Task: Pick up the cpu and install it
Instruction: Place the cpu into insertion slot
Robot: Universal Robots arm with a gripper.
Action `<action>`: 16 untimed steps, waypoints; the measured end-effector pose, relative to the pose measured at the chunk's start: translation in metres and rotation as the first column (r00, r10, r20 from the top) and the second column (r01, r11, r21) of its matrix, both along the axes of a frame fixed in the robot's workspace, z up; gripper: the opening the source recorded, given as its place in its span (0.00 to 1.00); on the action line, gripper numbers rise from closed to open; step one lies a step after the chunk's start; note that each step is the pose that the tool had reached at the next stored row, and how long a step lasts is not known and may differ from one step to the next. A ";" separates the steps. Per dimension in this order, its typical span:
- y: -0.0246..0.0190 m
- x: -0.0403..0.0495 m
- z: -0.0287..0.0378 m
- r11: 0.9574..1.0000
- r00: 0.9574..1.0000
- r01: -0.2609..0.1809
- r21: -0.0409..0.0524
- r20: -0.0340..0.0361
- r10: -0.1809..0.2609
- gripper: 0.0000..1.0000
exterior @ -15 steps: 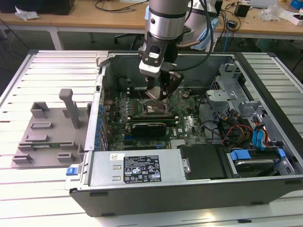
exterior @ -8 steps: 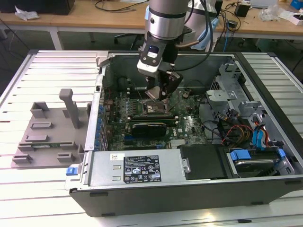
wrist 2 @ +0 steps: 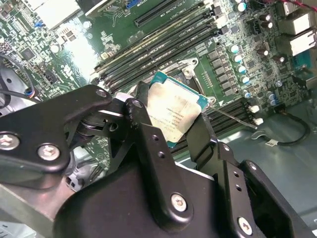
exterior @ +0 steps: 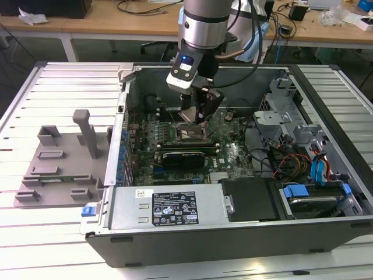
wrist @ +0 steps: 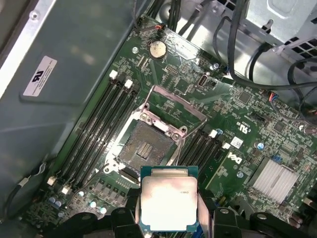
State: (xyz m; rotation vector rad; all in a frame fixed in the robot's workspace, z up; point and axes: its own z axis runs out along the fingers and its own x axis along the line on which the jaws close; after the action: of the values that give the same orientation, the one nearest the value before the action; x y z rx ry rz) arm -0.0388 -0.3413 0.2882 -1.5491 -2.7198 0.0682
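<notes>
The cpu [wrist: 168, 198], a flat square chip with a silvery top plate and green edge, is held between my black fingers [wrist 2: 141, 124] in both wrist views. My gripper [exterior: 195, 116] is shut on the cpu [wrist 2: 174, 110] and hangs inside the open computer case, just above the motherboard. The open socket [wrist: 143, 146] lies bare a little beyond the chip, with its metal load frame [wrist: 178, 101] swung up. In the exterior view the gripper sits over the socket area [exterior: 189, 135].
Memory slots [wrist: 96, 134] flank the socket on both sides. Cables [exterior: 280, 157] and a drive cage [exterior: 280, 102] fill the case at the exterior view's right. A grey plastic tray [exterior: 58, 169] rests on the slatted table at the exterior view's left.
</notes>
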 end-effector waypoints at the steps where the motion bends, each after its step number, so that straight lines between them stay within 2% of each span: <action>1: 0.0000 0.0000 0.0000 1.000 1.000 0.005 0.000 0.000 -0.005 0.55; 10: 0.0000 0.0000 0.0000 0.998 0.998 0.063 -0.002 0.000 -0.063 0.55; 16: 0.0000 0.0000 0.0000 0.995 0.995 0.098 -0.003 0.000 -0.098 0.55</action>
State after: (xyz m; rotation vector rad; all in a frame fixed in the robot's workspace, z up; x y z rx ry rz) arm -0.0388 -0.3413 0.2883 -1.6808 -2.6398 0.0720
